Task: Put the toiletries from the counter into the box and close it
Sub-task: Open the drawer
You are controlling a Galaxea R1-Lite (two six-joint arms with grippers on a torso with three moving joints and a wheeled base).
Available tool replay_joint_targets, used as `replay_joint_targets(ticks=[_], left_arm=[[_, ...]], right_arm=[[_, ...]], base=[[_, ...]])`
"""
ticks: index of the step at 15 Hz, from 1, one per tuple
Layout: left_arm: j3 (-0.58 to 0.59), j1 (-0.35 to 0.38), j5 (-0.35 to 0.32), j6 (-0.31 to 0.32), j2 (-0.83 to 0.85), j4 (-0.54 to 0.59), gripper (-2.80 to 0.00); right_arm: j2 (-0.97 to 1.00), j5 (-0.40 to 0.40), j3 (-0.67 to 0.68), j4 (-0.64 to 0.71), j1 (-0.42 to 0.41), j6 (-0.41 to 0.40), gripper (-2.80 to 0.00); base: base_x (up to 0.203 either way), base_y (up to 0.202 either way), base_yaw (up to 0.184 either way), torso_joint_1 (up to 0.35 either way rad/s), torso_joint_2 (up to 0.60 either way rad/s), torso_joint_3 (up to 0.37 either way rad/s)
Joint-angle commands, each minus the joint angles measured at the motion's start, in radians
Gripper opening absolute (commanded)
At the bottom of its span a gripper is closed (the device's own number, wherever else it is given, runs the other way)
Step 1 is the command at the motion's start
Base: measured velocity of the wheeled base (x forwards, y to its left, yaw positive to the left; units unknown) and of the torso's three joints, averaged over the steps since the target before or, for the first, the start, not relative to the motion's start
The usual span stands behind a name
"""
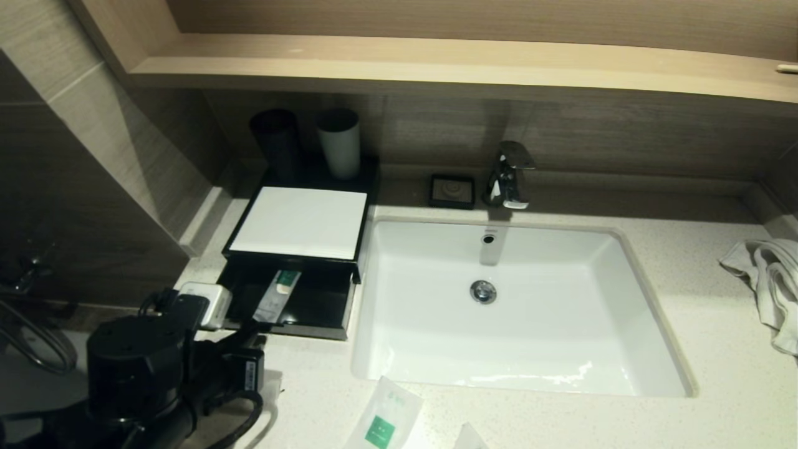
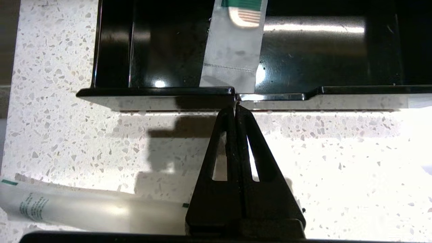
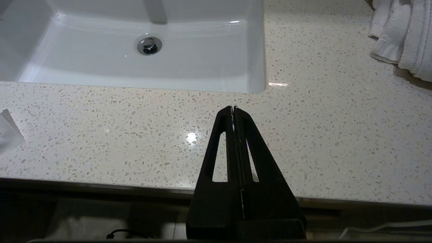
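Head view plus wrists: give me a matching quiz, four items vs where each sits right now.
Items:
1. comb packet
2. towel
3. left gripper
4. soap dish

Places:
A. on the counter right of the sink
B. shut, at the drawer's front edge
C. inside the open drawer
D. on the ledge left of the faucet

Pairs: 1-C, 2-A, 3-B, 4-D
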Motion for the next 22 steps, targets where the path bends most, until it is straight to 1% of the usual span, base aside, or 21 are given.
replay_joint_targets(ticks=[1,4,9,13,19,22], left_arm=[[0.018,-0.002,0.001,-0.001,-0.03,-0.008,-2.8],[0.032,-0.006,0.001,-0.001,-0.052,-0.008,-2.8],[0.028,-0.005,0.007,0.001,-0.142,0.017,-2.8],[-0.054,-0.005,0.009,0.002,-0.14,0.084,-2.8],[-0.28,-0.005,0.002,0.001,-0.134,0.377,-2.8],[-0.364,-0.005,0.002,0.001,-0.106,0.521,-2.8]], right_arm=[[0.0,0.0,0.0,0.0,0.0,0.0,-2.8],[0.0,0.0,0.0,0.0,0.0,0.0,-2.8],[0.0,0.0,0.0,0.0,0.0,0.0,-2.8],[0.0,0.0,0.0,0.0,0.0,0.0,-2.8],[0.0,0.0,0.0,0.0,0.0,0.0,-2.8],[0.0,0.0,0.0,0.0,0.0,0.0,-2.8]], base=[[0.0,0.0,0.0,0.0,0.0,0.0],[0.0,0.0,0.0,0.0,0.0,0.0],[0.0,0.0,0.0,0.0,0.0,0.0],[0.0,0.0,0.0,0.0,0.0,0.0],[0.0,0.0,0.0,0.0,0.0,0.0],[0.0,0.0,0.0,0.0,0.0,0.0]])
